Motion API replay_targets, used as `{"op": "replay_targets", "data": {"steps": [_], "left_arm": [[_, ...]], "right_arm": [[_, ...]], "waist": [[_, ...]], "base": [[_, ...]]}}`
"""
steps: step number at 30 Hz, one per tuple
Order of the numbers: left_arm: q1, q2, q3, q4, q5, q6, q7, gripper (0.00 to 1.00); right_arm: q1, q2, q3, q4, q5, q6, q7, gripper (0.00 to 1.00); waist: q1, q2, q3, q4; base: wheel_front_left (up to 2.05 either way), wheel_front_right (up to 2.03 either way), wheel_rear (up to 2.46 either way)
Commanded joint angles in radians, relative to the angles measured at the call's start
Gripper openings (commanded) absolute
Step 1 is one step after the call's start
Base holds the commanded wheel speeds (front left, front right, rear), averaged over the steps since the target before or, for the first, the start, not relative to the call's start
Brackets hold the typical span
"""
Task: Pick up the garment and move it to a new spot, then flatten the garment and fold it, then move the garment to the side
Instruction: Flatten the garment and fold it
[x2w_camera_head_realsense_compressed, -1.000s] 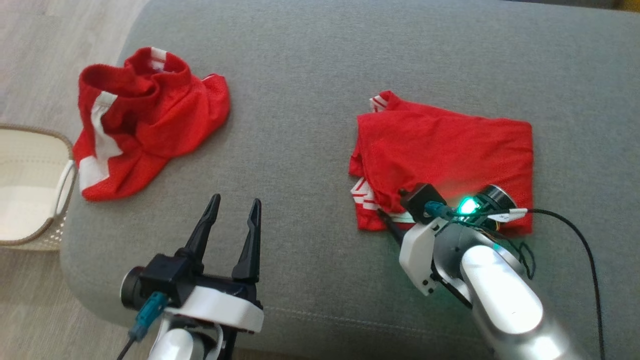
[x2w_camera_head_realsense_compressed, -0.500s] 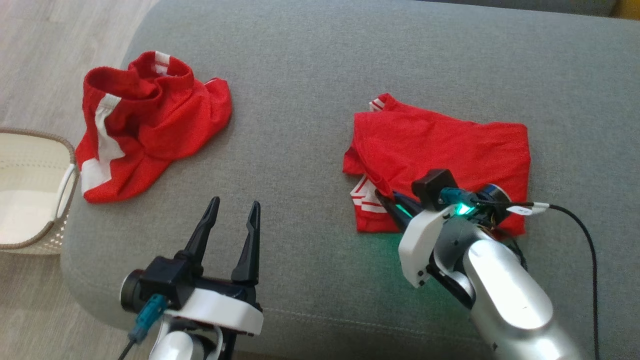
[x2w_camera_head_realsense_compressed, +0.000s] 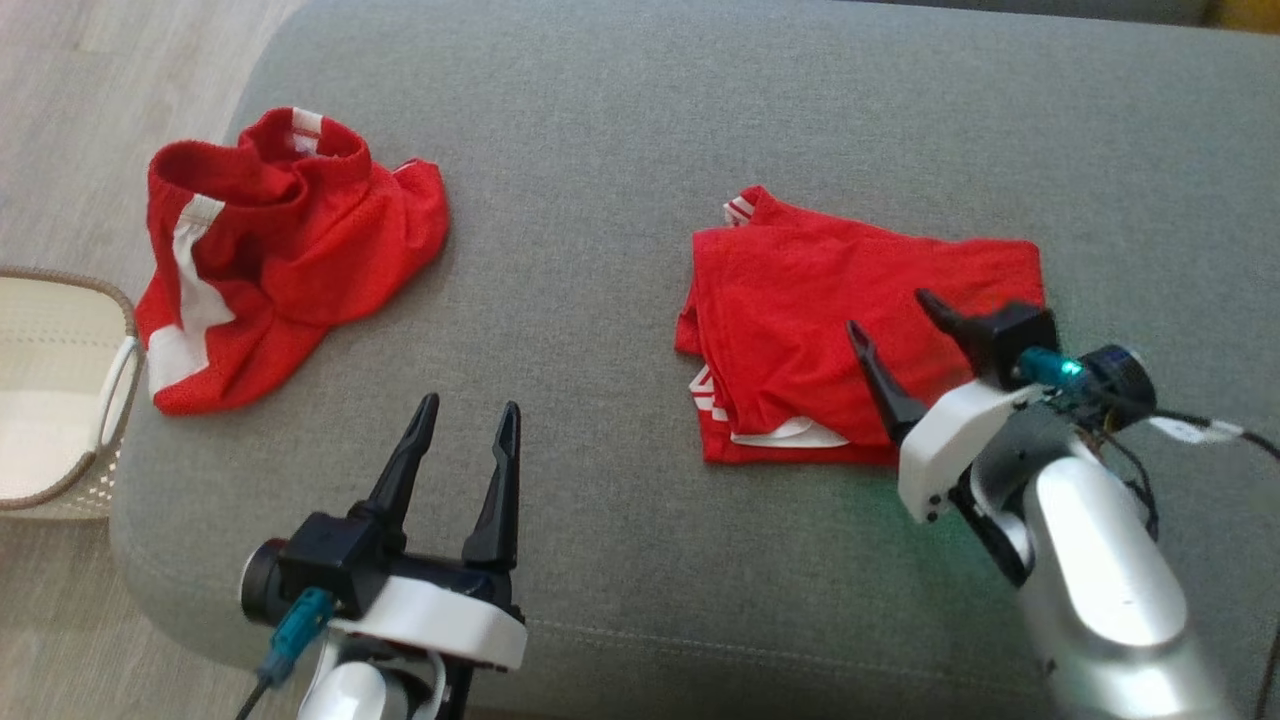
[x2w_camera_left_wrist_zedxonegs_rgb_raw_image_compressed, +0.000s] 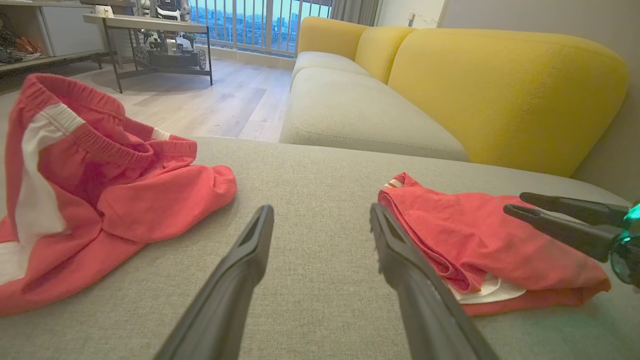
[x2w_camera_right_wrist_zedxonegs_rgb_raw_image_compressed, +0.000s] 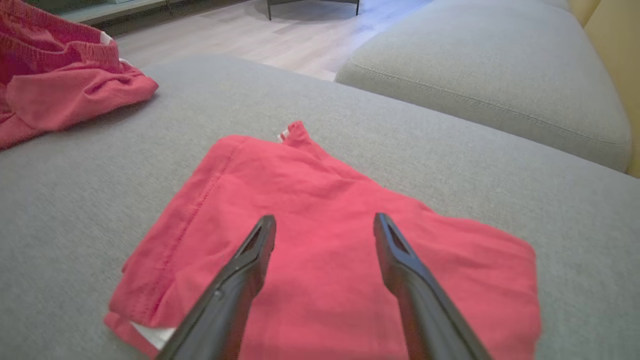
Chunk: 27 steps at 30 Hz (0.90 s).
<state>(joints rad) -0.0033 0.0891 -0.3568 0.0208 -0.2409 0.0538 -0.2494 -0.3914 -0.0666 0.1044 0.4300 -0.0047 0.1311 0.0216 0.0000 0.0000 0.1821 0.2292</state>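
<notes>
The garment (x2w_camera_head_realsense_compressed: 800, 300) is red mesh with white trim, folded into a flat rectangle on the right half of the grey cushion (x2w_camera_head_realsense_compressed: 600, 150). It also shows in the left wrist view (x2w_camera_left_wrist_zedxonegs_rgb_raw_image_compressed: 475, 245) and the right wrist view (x2w_camera_right_wrist_zedxonegs_rgb_raw_image_compressed: 280, 170). My right gripper (x2w_camera_head_realsense_compressed: 888, 312) hovers open just above its near right part, fingers apart with nothing between them (x2w_camera_right_wrist_zedxonegs_rgb_raw_image_compressed: 325, 219); from the left wrist it shows as dark fingers (x2w_camera_left_wrist_zedxonegs_rgb_raw_image_compressed: 515, 202) over the cloth. My left gripper (x2w_camera_head_realsense_compressed: 471, 402) stands open over bare cushion near the front edge, left of the garment (x2w_camera_left_wrist_zedxonegs_rgb_raw_image_compressed: 321, 207).
A second red garment (x2w_camera_head_realsense_compressed: 280, 260) with white stripes lies crumpled at the cushion's far left (x2w_camera_left_wrist_zedxonegs_rgb_raw_image_compressed: 100, 200). A pale woven basket (x2w_camera_head_realsense_compressed: 125, 330) stands on the wooden floor beside that end. A yellow sofa back (x2w_camera_left_wrist_zedxonegs_rgb_raw_image_compressed: 500, 90) rises behind.
My right gripper was down at the folded garment's near left corner; it has let go, opened, risen and moved right. The left arm has not moved.
</notes>
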Motion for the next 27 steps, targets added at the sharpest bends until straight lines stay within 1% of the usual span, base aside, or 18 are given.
{"op": "replay_targets", "data": {"steps": [1, 2, 3, 4, 7, 11, 17, 22, 24, 25, 26, 27], "left_arm": [[-0.022, 0.001, 0.031, -0.037, -0.001, 0.0, -0.012, 1.0], [-0.023, 0.001, 0.029, -0.037, 0.0, -0.001, -0.012, 1.0], [-0.025, 0.001, 0.028, -0.038, 0.0, -0.001, -0.012, 1.0], [-0.028, 0.001, 0.027, -0.038, 0.001, -0.002, -0.012, 1.0], [-0.035, 0.005, 0.023, -0.035, 0.002, -0.007, -0.012, 1.0], [-0.04, 0.009, 0.017, -0.03, 0.003, -0.011, -0.012, 1.0], [-0.032, 0.01, 0.004, -0.022, 0.005, -0.01, -0.012, 1.0], [-0.02, 0.012, 0.005, -0.023, 0.001, -0.002, -0.012, 1.0], [-0.016, 0.014, 0.01, -0.026, 0.0, 0.005, -0.012, 1.0], [-0.014, 0.014, 0.014, -0.03, 0.0, 0.009, -0.012, 1.0], [-0.009, 0.013, 0.028, -0.043, 0.001, 0.023, -0.012, 1.0], [-0.006, 0.012, 0.038, -0.051, 0.002, 0.031, -0.012, 1.0]], "right_arm": [[0.001, 0.016, 0.02, -0.016, -0.019, 0.0, -0.02, 0.93], [0.001, 0.016, 0.023, 0.001, -0.043, 0.0, -0.028, 0.47], [-0.001, 0.016, 0.028, 0.021, -0.058, 0.0, -0.035, 0.17], [-0.004, 0.016, 0.038, 0.045, -0.08, 0.0, -0.038, 0.0], [-0.022, 0.016, 0.076, 0.115, -0.124, 0.0, -0.045, 0.0], [-0.048, 0.016, 0.168, 0.18, -0.065, 0.0, -0.065, 0.0], [-0.066, 0.016, 0.353, 0.211, 0.108, 0.0, -0.086, 0.0], [-0.046, 0.016, 0.529, 0.155, 0.286, 0.0, -0.078, 0.0], [-0.048, 0.016, 0.562, 0.125, 0.332, 0.0, -0.1, 0.0], [-0.05, 0.016, 0.562, 0.112, 0.342, 0.0, -0.121, 0.0], [-0.055, 0.016, 0.532, 0.095, 0.35, 0.0, -0.178, 1.0], [-0.057, 0.016, 0.513, 0.088, 0.344, 0.0, -0.205, 1.0]], "waist": [[0.0, 0.0, 0.001, -0.001], [0.0, 0.0, 0.002, -0.002], [0.0, 0.0, 0.003, -0.002], [0.0, 0.0, 0.004, -0.002], [0.0, 0.0, 0.008, 0.004], [0.0, 0.0, 0.008, 0.015], [0.0, 0.0, -0.005, 0.025], [0.0, 0.0, -0.021, 0.014], [0.0, 0.0, -0.028, 0.004], [0.0, 0.0, -0.032, -0.002], [0.0, 0.0, -0.037, -0.018], [0.0, 0.0, -0.039, -0.028]], "base": [[0.0, 0.0, 0.0], [0.0, 0.0, 0.0], [0.0, 0.0, 0.0], [0.0, 0.0, 0.0], [0.0, 0.0, 0.0], [0.0, 0.0, 0.0], [0.0, 0.0, 0.0], [0.0, 0.0, 0.0], [0.0, 0.0, 0.0], [0.0, 0.0, 0.0], [0.0, 0.0, 0.0], [0.0, 0.0, 0.0]]}}
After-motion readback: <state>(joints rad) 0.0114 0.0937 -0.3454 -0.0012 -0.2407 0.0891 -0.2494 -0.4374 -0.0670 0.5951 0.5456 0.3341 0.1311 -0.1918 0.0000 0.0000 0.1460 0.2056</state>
